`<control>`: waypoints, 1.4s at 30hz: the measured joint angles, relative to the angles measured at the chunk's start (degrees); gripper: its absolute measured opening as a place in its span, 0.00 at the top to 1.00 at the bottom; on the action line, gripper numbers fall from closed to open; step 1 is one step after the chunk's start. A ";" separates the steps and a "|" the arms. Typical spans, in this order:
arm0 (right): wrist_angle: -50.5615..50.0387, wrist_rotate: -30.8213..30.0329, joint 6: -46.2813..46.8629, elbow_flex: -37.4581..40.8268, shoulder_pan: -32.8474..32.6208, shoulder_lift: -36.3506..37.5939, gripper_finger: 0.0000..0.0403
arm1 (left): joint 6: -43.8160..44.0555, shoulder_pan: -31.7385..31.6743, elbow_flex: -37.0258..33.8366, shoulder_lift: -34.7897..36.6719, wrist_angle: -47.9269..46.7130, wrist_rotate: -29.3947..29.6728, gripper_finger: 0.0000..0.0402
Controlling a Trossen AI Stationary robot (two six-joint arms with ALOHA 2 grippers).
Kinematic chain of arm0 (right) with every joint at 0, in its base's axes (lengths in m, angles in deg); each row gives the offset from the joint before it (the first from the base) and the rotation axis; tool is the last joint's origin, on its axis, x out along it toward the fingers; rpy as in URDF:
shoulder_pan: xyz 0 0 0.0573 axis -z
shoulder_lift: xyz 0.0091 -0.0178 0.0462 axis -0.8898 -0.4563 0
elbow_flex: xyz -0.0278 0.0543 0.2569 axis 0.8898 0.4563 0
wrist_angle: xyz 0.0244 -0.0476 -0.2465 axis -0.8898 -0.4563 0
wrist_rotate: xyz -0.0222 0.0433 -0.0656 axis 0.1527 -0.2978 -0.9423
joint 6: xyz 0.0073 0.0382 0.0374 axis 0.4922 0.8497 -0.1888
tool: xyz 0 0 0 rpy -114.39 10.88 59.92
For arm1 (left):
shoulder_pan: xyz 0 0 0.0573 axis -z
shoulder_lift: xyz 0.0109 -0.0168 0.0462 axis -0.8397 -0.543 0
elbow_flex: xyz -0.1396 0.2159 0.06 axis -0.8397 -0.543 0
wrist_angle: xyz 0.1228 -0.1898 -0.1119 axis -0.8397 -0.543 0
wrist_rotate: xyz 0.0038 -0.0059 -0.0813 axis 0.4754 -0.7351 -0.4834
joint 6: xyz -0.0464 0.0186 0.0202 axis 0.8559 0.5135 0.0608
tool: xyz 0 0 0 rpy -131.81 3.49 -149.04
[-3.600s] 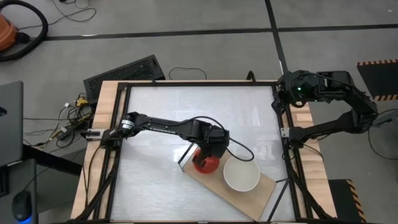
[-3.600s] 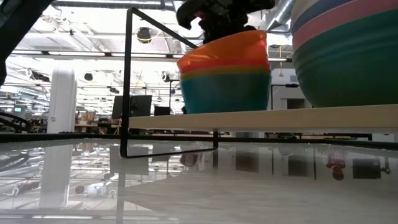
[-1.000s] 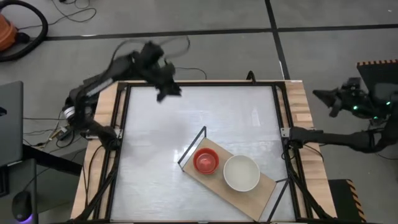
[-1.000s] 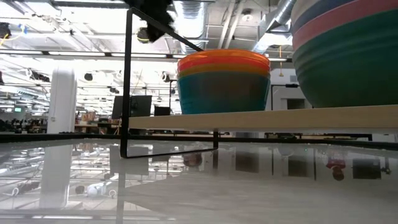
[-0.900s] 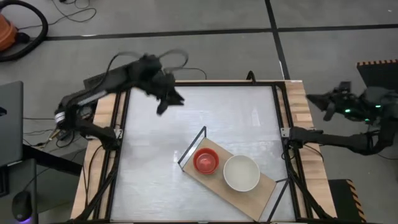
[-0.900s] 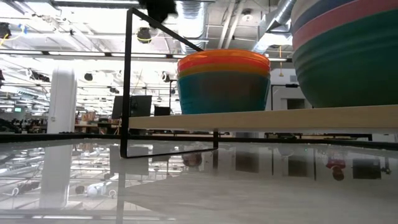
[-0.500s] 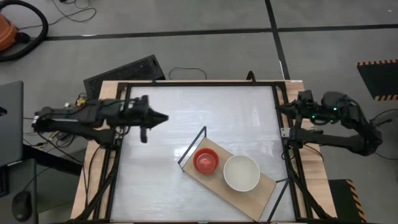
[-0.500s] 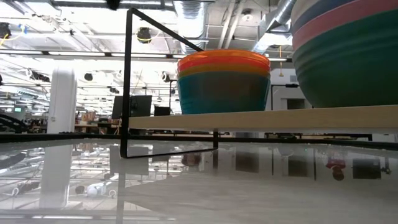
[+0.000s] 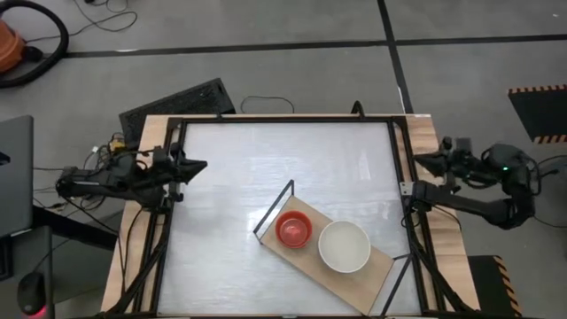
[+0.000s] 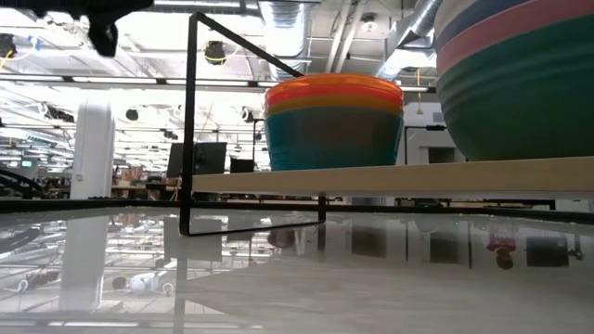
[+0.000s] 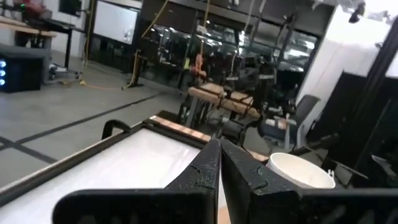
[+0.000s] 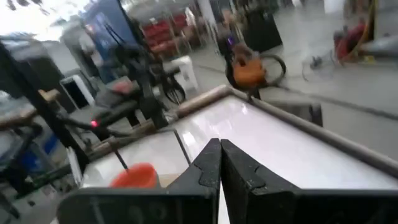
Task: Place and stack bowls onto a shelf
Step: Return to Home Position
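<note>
My left end effector (image 9: 197, 166) is clenched on nothing at the bench (image 9: 266, 159) edge, 9 o'clock side. My right end effector (image 9: 425, 160), also clenched and empty, is at 3 o'clock. The shelf (image 9: 376, 263) lies well apart, at 4 o'clock from the left and 8 o'clock from the right. It carries an orange-topped bowl stack (image 9: 293, 229) beside a white-topped bowl stack (image 9: 344, 246).

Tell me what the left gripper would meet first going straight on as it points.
Likely the right gripper: the shut left gripper points across the white tabletop, clear of the round white plastic bowl, toward the far wooden edge.
</note>
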 joint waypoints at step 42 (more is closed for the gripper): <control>53.13 -0.10 8.28 48.70 -12.35 -0.52 0.94 | 7.60 -0.07 -24.14 12.18 7.23 -1.87 1.00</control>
